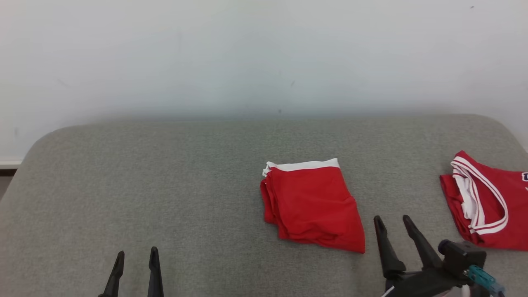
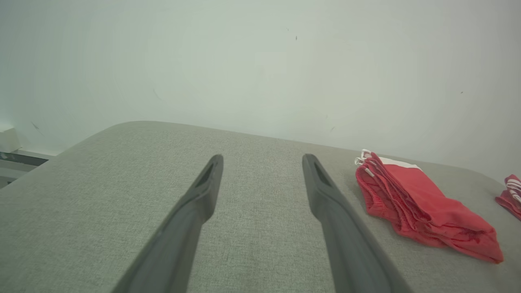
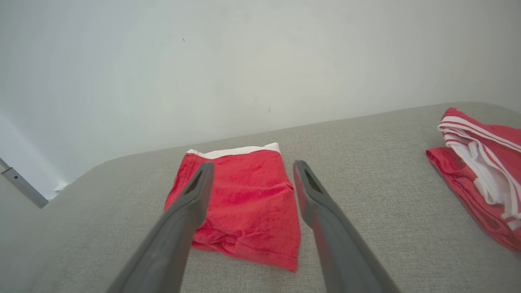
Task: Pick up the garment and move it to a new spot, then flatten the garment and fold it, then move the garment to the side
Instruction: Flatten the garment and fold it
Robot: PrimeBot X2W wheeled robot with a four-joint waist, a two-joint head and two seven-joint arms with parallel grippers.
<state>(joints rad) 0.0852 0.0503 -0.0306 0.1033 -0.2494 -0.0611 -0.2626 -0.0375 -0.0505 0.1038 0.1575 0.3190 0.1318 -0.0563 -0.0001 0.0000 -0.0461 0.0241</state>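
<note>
Red shorts (image 1: pixel 311 204) lay left of the empty, wide-open right gripper (image 1: pixel 392 219), left gripper (image 1: pixel 137 252) likewise; folding seemed done, so moving them aside would need a fresh grasp.

Grey fabric surface (image 1: pixel 165 185); white wall (image 1: pixel 247 49) behind; striped jersey (image 1: pixel 495 198) at right.

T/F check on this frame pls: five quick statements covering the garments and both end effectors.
1. The folded red shorts lie on the grey surface. True.
2. The right end effector is shut on the shorts. False: its jaws stand open and hold nothing.
3. The left end effector is open and empty. True.
4. A blue jersey lies at the far right. False: the second garment is red with white trim.
5. The shorts' white waistband faces the wall. True.
</note>
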